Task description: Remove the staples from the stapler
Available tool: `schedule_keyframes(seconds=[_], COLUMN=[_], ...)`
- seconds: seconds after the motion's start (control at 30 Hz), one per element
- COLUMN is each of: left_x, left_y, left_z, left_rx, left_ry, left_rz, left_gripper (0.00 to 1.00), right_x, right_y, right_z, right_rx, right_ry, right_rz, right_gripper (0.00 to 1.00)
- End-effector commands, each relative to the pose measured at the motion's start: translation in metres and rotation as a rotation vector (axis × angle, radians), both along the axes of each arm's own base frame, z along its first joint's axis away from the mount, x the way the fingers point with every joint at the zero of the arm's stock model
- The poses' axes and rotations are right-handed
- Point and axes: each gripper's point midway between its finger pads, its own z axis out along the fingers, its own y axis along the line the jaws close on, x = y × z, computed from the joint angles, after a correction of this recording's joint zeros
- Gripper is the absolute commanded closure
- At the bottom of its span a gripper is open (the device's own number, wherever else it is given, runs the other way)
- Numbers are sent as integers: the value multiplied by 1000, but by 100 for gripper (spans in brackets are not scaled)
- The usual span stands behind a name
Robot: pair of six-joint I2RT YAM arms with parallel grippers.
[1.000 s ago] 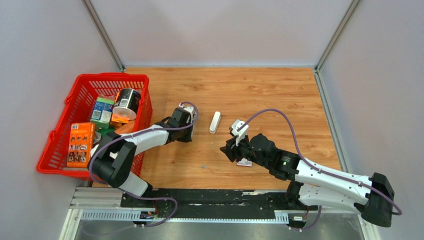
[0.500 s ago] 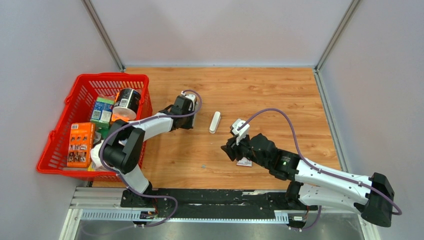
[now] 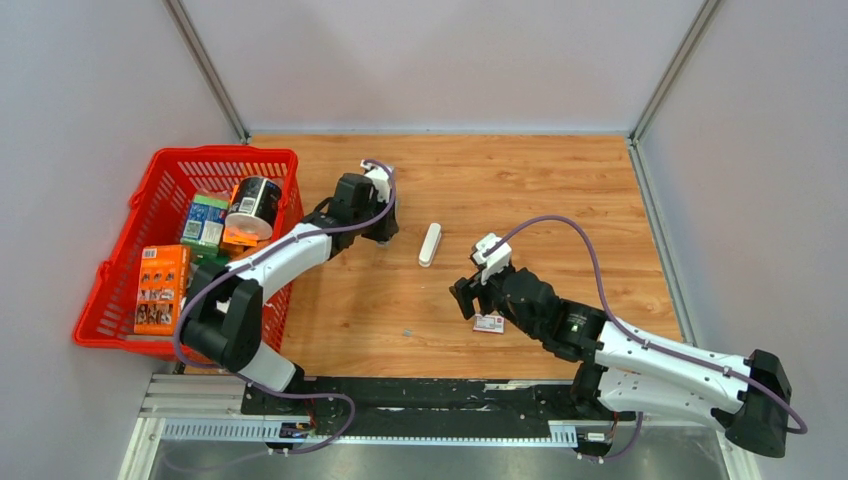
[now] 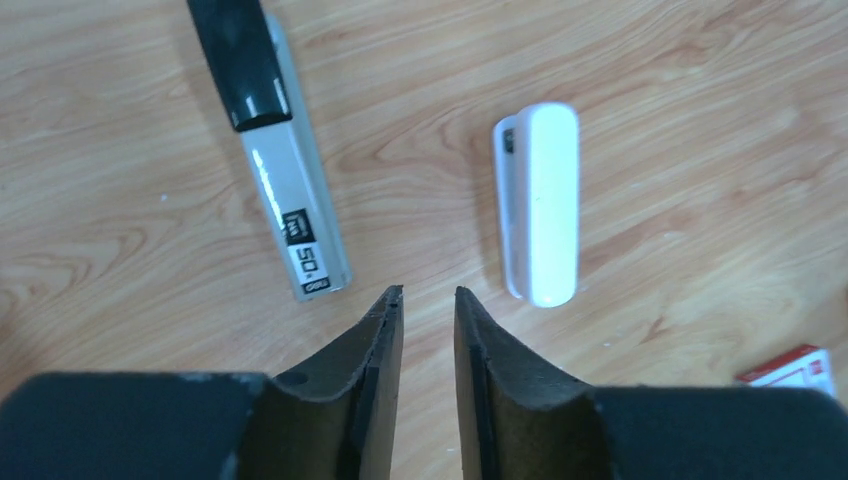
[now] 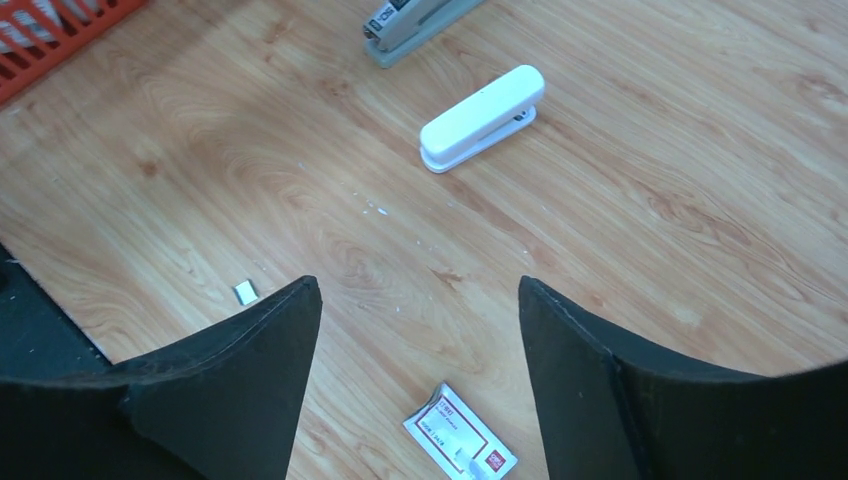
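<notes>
A red basket [image 3: 225,152] is sitting at far left, the left gripper [image 4: 428,292] is hovering slightly parted and empty near a grey, black-tipped stapler, the white stapler [image 4: 540,205] is lying flat on the table just beside that one, and the right gripper [image 5: 420,285] is gaping wide and empty above a small red-and-white box [image 5: 460,445].

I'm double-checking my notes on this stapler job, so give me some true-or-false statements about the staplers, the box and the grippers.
The grey stapler lies on the table, apart from the white stapler. True.
The right gripper holds the red-and-white box. False: the right gripper is open and empty; the box lies on the table.
The white stapler sits inside a basket. False: it lies on the table, outside the red basket.
The left gripper holds nothing. True.
</notes>
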Motion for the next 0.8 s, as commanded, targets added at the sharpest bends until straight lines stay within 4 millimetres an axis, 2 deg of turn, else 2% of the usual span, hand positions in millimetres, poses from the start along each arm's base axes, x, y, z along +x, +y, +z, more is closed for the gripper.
schedule_keyframes(seconds=[0.0, 0.03, 0.07, 0.27, 0.3, 0.33, 0.37, 0.43, 0.47, 0.5, 0.53, 0.57, 0.6, 0.63, 0.7, 0.77], left_x=[2, 4, 4, 13, 11, 19, 20, 22, 23, 12, 16, 8, 17, 18, 28, 28], left_y=[-22, -25, -29, -49, -50, -53, -52, -60, -58, -71, -73, -80, -80, -78, -80, -83], left_z=[30, 34, 36, 60, 57, 71, 70, 82, 75, 88, 89, 96, 98, 100, 97, 88], left_rx=[-72, -85, -105, -224, -244, -279, -302, -366, -378, -437, -469, -530, -563, -603, -644, -659], left_ry=[-15, -18, -20, -89, -79, -138, -129, -121, -78, -63, -65, -45, -69, -50, -21, 32], left_rz=[-94, -102, -114, -144, -132, -126, -92, -101, -103, -235, -277, -353, -357, -370, -379, -397], left_gripper=[57, 49, 20, 19, 19, 19, 19, 19, 19, 19, 19, 19, 19, 19, 19, 19], right_x=[18, 20, 22, 33, 34, 35, 35, 36, 36, 36, 36, 35, 36, 36, 35, 35], right_y=[-13, -16, -19, -42, -44, -46, -47, -49, -51, -51, -52, -52, -54, -54, -55, -56], right_z=[18, 20, 20, 23, 23, 23, 24, 25, 26, 26, 26, 26, 26, 26, 26, 25], right_rx=[23, 30, 29, 63, 63, 65, 68, 73, 74, 76, 80, 79, 81, 81, 84, 83], right_ry=[-29, -26, -25, -6, -5, -3, -4, -6, -8, -9, -9, -10, -11, -11, -12, -13], right_rz=[-137, -160, -179, -332, -343, -349, -356, -360, -365, -366, -367, -366, -371, -372, -376, -377], right_gripper=[22, 21, 18, 4, 4, 4, 4, 3, 3, 3, 3, 2, 2, 2, 2, 2])
